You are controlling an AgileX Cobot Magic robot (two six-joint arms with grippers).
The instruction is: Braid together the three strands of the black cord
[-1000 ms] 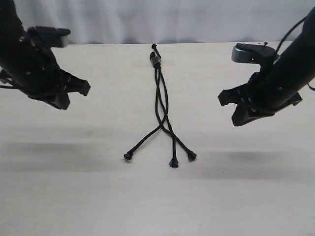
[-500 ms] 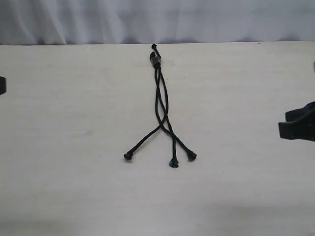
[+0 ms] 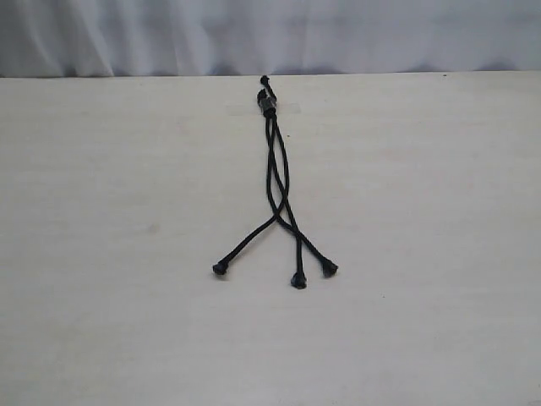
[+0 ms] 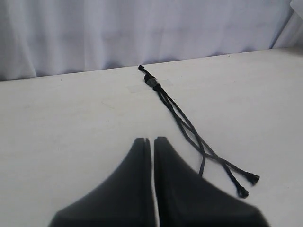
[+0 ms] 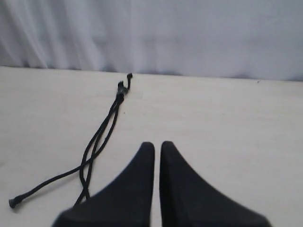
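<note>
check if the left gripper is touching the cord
Apart. The left wrist view shows bare table between the shut left gripper and the cord.

Cord on table.
Clasp at far edge; three strands cross, then splay toward the near side.

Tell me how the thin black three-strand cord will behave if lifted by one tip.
Probably floppy: the thin black three-strand cord lies in loose curves flat on the pale table, so it should droop. Likely light, being so thin. The knobby tips may help against slipping.
</note>
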